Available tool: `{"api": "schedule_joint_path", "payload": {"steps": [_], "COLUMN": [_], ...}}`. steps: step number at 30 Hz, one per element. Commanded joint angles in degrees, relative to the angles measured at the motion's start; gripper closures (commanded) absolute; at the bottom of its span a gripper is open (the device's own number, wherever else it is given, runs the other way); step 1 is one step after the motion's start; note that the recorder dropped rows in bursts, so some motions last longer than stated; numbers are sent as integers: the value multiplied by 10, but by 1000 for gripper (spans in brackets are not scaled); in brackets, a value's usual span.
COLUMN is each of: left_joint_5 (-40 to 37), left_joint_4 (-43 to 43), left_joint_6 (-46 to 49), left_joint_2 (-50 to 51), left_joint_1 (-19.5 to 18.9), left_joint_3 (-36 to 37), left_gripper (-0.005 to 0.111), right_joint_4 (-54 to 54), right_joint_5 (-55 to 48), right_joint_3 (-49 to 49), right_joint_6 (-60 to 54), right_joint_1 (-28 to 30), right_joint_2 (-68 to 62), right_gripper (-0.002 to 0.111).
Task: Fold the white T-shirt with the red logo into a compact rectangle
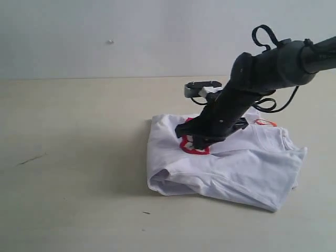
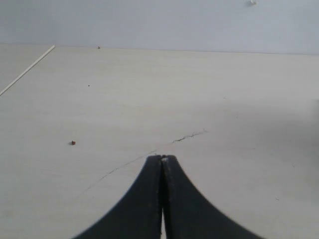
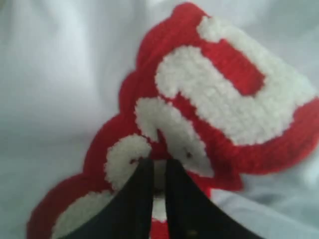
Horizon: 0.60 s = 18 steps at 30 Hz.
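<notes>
The right gripper (image 3: 158, 162) is moving tips-down just over the red logo (image 3: 224, 94), jaws nearly together; whether they pinch cloth can't be told. The left gripper (image 2: 162, 159), closed and empty, waits over the bare table (image 2: 149, 89). The white T-shirt (image 1: 236, 168) lies mid-table, a rumpled, puffy, part-folded bundle.

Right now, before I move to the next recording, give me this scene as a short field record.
garment: white T-shirt, partly folded and bunched, lying on the table
red logo: partly visible, facing up
left claw: shut, holding nothing, over the table
right claw: tips at the red logo, jaws nearly together; grip on cloth unclear
</notes>
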<state>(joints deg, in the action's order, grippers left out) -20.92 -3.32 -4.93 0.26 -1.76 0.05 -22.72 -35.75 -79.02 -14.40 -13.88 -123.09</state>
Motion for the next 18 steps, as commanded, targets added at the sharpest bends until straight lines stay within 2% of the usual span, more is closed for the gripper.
{"api": "schedule_joint_path", "payload": {"steps": [1,2,3,5,6,7,10,15,18], "left_joint_5": [6,6,6,6,6,6,7,7,7], "left_joint_4": [1,1,1,1,1,1,1,1,1], "left_joint_6": [2,2,2,2,2,2,2,2,2], "left_joint_2": [-3,-3,-3,-3,-3,-3,-3,-3,-3], "left_joint_1": [-2,-2,-2,-2,-2,-2,-2,-2,-2], "left_joint_3": [0,0,0,0,0,0,0,0,0], "left_gripper": [107,107,107,107,107,107,107,107,107], "right_joint_4": [28,61,183,361,405,457,418,448,448], "right_joint_5": [-7,-3,-5,-48,-70,-97,-94,-65,-84], "right_joint_3": [-38,-43,-48,-49,-49,-49,-49,-49,-49], "right_joint_6": [29,59,171,274,272,214,41,38,22], "right_joint_1": [5,8,14,21,22,22,22,22,22], "right_joint_2": [35,43,56,56,50,38,17,-4,-20], "right_gripper": [72,69,62,55,53,53,53,54,64]}}
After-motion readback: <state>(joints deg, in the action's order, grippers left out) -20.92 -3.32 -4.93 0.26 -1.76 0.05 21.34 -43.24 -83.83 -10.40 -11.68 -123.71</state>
